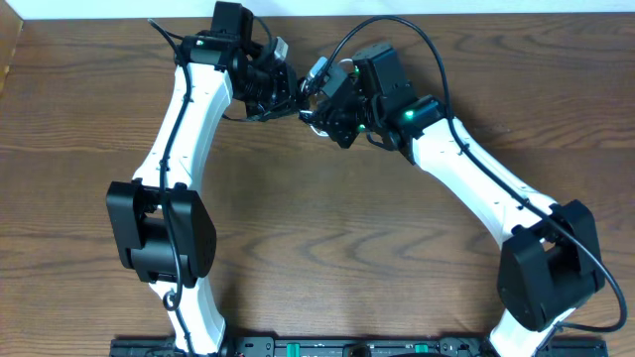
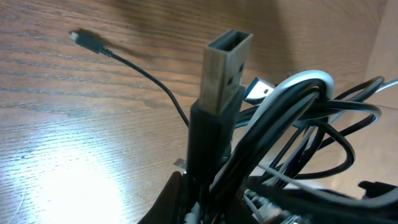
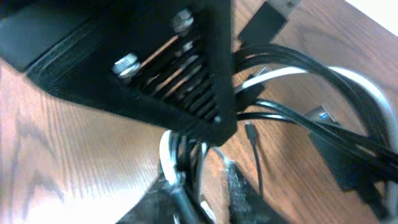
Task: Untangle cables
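Black and white are tangling together: black cable (image 2: 214, 140) and white cable (image 2: 308, 78) are bunching at the wooden table's (image 1: 327, 248) far middle, between both grippers. Left gripper (image 1: 283, 97) is clamping shut on the black cable, with its USB plug (image 2: 227, 68) standing upright. Right gripper (image 1: 317, 107) is sitting just right of it, straddling the loops; I can't tell whether it's gripping. The loops are running left to right, so I'm judging the right arm should pull rightward.

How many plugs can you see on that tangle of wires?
3. A metal USB plug stands upright over the bundle, a blue-tipped plug peeks from behind it, a tiny plug ends the thin black cord, upper left. Others may be hidden.
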You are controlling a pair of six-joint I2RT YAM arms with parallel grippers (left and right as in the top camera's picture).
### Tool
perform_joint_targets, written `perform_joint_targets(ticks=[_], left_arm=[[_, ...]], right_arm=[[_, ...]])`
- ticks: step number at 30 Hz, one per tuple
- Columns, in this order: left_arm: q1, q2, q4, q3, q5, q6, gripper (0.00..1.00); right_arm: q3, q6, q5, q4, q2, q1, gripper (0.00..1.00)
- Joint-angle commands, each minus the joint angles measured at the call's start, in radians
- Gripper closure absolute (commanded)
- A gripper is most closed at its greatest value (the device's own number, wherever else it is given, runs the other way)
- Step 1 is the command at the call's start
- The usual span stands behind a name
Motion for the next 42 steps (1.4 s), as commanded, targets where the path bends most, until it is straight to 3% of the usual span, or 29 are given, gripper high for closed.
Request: perform_joint_targets(ticks=[1, 12, 17, 22, 27, 29, 33, 39, 42], left_arm=[[0.004, -0.020, -0.005, 0.003, 0.043, 0.021, 0.92], [0.004, -0.020, -0.009, 0.003, 0.039, 0.021, 0.92], [0.004, -0.020, -0.020, 0.003, 0.039, 0.021, 0.92], [0.004, -0.020, -0.038, 0.003, 0.040, 0.021, 0.91], [0.004, -0.020, -0.046, 0.003, 0.050, 0.016, 0.87], [0.004, -0.020, -0.045, 0.003, 0.068, -0.035, 0.92], [0.004, -0.020, -0.041, 0.003, 0.070, -0.232, 0.93], [0.004, -0.020, -0.041, 0.003, 0.070, -0.425, 0.93], [0.004, -0.020, -0.035, 0.003, 0.069, -0.488, 0.93]], right_arm=[[0.000, 0.009, 0.009, 0.006, 0.023, 0.005, 0.96], [0.002, 0.246, -0.008, 0.033, -0.079, -0.057, 0.99], [0.002, 0.343, -0.163, 0.027, -0.191, -0.129, 0.99], [0.002, 0.371, -0.267, 0.025, -0.216, -0.174, 0.99], [0.002, 0.372, -0.194, -0.061, -0.209, -0.174, 0.98], [0.001, 0.400, -0.138, -0.117, -0.209, -0.173, 0.86], [0.001, 0.453, -0.102, -0.196, -0.203, -0.172, 0.67], [0.001, 0.580, -0.074, -0.223, -0.175, -0.171, 0.61], [0.001, 0.634, -0.061, -0.216, -0.157, -0.156, 0.69]])
